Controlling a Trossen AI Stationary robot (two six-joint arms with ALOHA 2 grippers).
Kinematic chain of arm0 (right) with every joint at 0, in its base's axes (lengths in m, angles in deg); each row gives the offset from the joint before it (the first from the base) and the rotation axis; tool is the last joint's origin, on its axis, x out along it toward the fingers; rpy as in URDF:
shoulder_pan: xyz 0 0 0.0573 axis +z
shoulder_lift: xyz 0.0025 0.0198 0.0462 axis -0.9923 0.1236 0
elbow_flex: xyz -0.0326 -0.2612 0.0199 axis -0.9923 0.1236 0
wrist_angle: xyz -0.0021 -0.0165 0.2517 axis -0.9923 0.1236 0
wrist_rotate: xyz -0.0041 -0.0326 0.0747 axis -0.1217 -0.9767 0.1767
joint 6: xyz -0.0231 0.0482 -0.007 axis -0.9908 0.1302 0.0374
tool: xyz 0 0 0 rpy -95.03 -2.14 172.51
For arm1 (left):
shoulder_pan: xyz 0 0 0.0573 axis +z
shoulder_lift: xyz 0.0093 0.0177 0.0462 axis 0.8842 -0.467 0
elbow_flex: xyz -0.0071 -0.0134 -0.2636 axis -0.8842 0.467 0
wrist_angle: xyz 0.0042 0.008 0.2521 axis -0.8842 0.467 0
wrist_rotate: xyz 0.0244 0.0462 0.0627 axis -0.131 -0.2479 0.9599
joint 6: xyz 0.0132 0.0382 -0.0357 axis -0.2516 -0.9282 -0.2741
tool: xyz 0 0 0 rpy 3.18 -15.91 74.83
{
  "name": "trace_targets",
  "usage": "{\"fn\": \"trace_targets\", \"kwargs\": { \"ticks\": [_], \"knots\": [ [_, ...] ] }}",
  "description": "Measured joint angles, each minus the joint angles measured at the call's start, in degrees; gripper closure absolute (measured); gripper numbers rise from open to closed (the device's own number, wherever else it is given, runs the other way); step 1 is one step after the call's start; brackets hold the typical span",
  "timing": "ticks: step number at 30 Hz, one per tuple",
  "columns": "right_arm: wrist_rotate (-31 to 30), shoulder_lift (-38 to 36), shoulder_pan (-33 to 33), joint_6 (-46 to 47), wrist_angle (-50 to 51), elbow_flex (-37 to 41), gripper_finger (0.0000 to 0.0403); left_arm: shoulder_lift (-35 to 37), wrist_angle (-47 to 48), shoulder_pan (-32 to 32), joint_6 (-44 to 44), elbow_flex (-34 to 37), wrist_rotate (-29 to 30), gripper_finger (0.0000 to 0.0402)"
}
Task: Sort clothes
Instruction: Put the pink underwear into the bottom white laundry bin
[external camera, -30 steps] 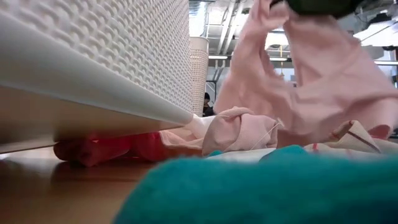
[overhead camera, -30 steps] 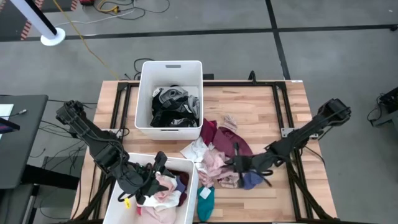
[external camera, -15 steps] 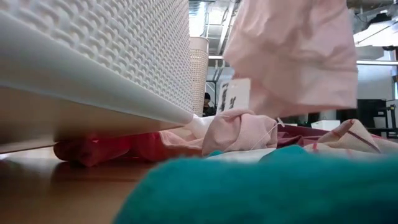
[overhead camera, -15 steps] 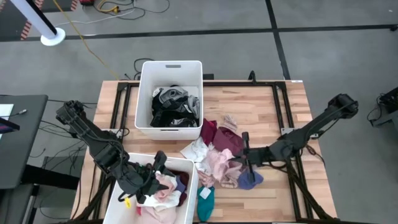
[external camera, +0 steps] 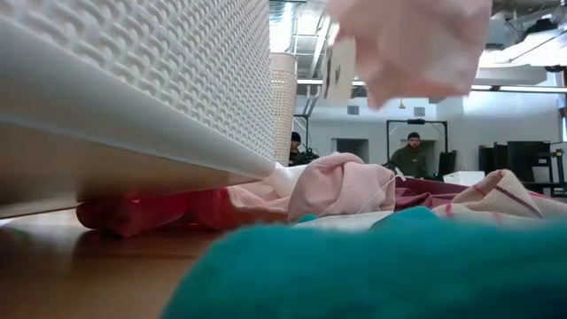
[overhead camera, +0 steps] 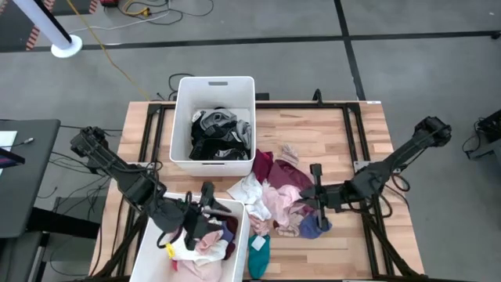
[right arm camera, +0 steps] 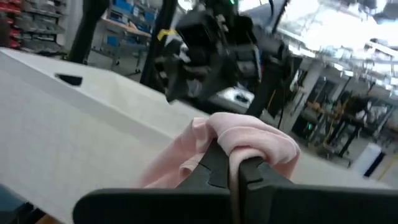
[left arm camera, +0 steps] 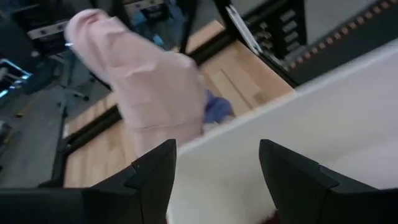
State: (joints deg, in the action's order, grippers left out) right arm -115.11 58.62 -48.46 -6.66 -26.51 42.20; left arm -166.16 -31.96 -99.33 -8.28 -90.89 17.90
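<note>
A pile of clothes [overhead camera: 275, 188] in maroon, pink, white and blue lies on the wooden table, with a teal piece [overhead camera: 258, 252] near the front edge. My right gripper [overhead camera: 316, 194] is above the pile's right side, shut on a pale pink garment [external camera: 403, 44] that hangs high over the pile. The garment also shows in the left wrist view [left arm camera: 140, 81]. My left gripper [overhead camera: 205, 207] is open and empty over the near white bin [overhead camera: 244, 227], which holds pink and white clothes. My right gripper pinches a bunched fold of the pink garment [right arm camera: 249, 142] between its two shut fingers. The garment hangs below the fingers, lifted clear of the pile.
A second white bin [overhead camera: 182, 117] at the table's far side holds black and grey clothes. The near bin's textured wall [external camera: 151, 80] fills the low view's left. A person [external camera: 412, 158] stands in the room behind the table. Bare wood [overhead camera: 329, 133] lies at the far right.
My right gripper has risen and gone a little toward the table's right edge with the pink garment. The garment's lower end, which lay on the pile, now hangs clear above it. My left gripper has shifted slightly toward the right over the near bin.
</note>
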Motion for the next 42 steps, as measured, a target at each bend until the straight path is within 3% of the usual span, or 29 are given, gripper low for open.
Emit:
{"fn": "trace_targets", "kwargs": {
  "ticks": [7, 15, 21, 31, 35, 42],
  "knots": [
    [0.02, 0.02, 2.05, -6.67, 0.65, -5.03, 0.0398, 0.0, -8.69, 4.29, -1.75, 0.0, -0.49, 0.0178],
    [0.2, 0.02, 2.38, -9.85, 5.45, -11.66, 0.0398, -0.73, -17.1, 10.62, 0.76, -0.04, -11.6, 0.0178],
    [0.2, 0.04, 2.31, -10.3, 8.79, -15.45, 0.0398, -2.75, -24.08, 14.22, 1.27, -0.13, -15.96, 0.0178],
    [0.2, 0.89, 2.34, -11.46, 11.54, -19.41, 0.0398, -8.17, -33.79, 16.61, 0.33, -0.06, -16.51, 0.0175],
    [0.22, 1.16, 2.31, -11.65, 11.63, -19.68, 0.0398, -10.13, -36.8, 17.17, -0.21, -0.04, -15.67, 0.015],
    [0.25, 1.18, 2.13, -11.67, 12.46, -19.68, 0.0398, -10.69, -40.56, 18.54, 0.06, -0.11, -15.23, 0.0072]
  ]
}}
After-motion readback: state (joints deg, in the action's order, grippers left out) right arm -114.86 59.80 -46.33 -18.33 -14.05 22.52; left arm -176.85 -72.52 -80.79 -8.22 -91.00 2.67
